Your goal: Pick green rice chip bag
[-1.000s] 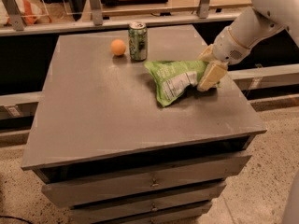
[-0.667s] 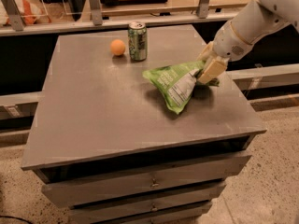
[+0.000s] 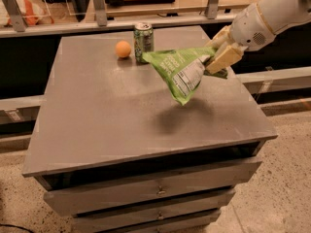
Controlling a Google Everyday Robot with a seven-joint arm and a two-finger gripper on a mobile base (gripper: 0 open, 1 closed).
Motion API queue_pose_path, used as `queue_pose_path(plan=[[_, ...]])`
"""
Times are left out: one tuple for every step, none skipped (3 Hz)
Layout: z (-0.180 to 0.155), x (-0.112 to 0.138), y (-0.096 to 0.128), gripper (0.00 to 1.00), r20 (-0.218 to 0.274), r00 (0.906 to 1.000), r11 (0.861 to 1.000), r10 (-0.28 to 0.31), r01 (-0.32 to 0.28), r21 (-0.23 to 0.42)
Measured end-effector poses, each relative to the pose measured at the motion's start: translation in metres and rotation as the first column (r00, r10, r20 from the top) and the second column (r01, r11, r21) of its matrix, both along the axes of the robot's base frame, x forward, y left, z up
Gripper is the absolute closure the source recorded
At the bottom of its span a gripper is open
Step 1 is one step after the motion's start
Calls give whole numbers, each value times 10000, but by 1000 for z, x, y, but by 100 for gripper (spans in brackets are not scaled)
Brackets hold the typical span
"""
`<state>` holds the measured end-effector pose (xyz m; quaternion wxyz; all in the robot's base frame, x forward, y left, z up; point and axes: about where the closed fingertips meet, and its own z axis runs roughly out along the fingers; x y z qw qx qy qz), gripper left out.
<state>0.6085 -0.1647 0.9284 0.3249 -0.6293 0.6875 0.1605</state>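
The green rice chip bag is a crumpled, shiny light-green foil bag with a white label panel. It hangs in the air above the right part of the grey cabinet top, its shadow on the surface below. My gripper, with cream fingers on a white arm coming in from the upper right, is shut on the bag's right end and holds it clear of the surface.
An upright green-and-white drink can stands at the back of the cabinet top, just behind the bag's left corner. An orange ball lies left of the can. The cabinet has drawers below; a railing runs behind it.
The bag lay on the cabinet top with my gripper on its right end; now my gripper has risen and the bag hangs off the surface.
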Motion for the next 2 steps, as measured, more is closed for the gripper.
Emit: queue_pose_path(plan=[[22, -9, 14, 100, 25, 9990, 9960, 437, -438, 782], [22, -9, 14, 100, 25, 9990, 9960, 438, -439, 782]])
